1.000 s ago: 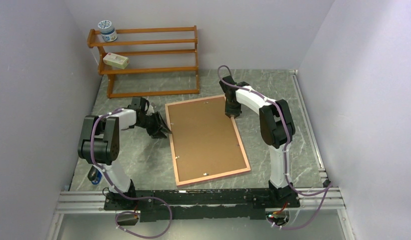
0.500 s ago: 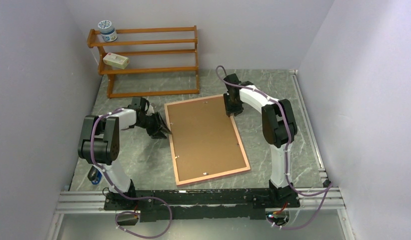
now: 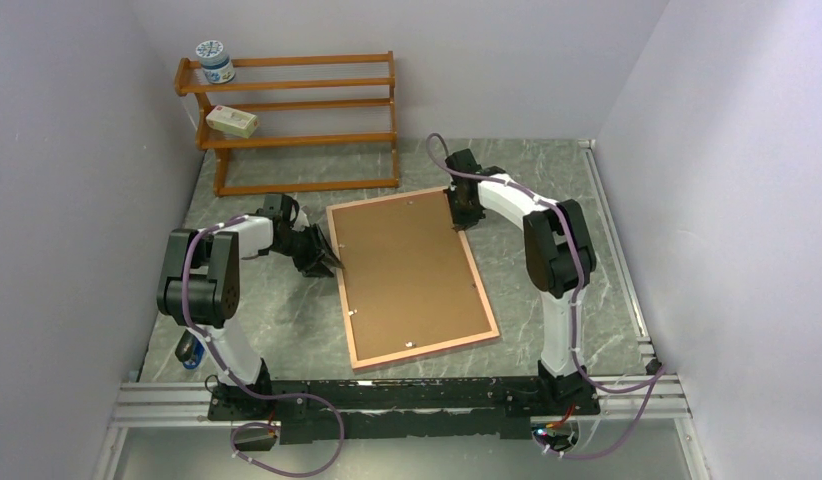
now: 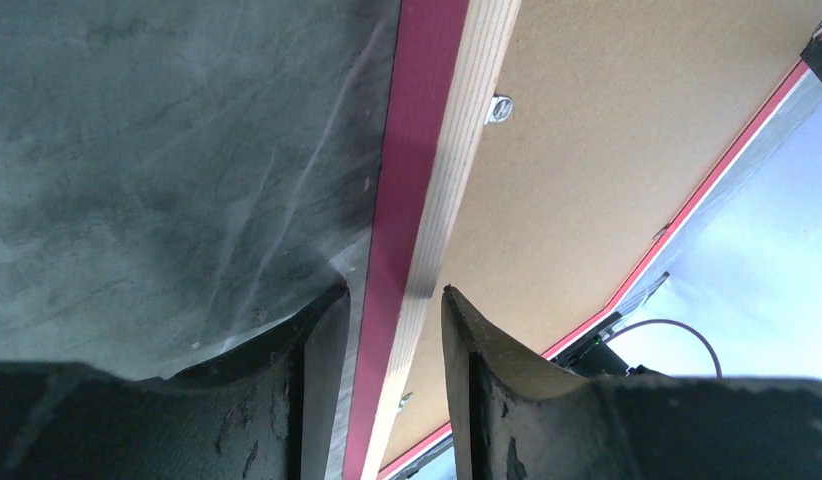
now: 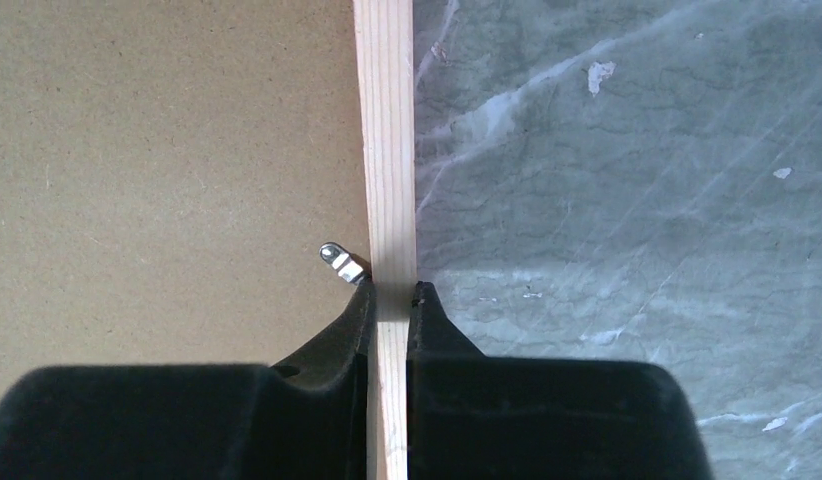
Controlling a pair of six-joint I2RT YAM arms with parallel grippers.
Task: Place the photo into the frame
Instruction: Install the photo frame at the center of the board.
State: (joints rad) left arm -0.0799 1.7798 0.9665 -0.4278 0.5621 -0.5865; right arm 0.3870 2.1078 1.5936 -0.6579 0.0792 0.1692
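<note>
The frame lies back-up on the grey marbled surface, between the two arms and turned a little off square. Its brown hardboard backing fills the opening, with small metal tabs along the inner edge. I cannot see the photo anywhere; if it is in, it sits under that board. My right tool is clamped on the pale wooden rail near the far right corner, one finger on the backing side and one on the outside. My left tool straddles the left rail, its fingers part open with a gap beside it, so I read it as not pinched on. I judge this to be work on the tabs that hold the backing, not the loading of the print itself. The next move calls for the left arm to stay put while the right works on near the rail and its tab, since the rail is thin and any twist of the right grip could rack the frame or let it slip out. The wooden slatted rack stands well apart at the back.
</note>
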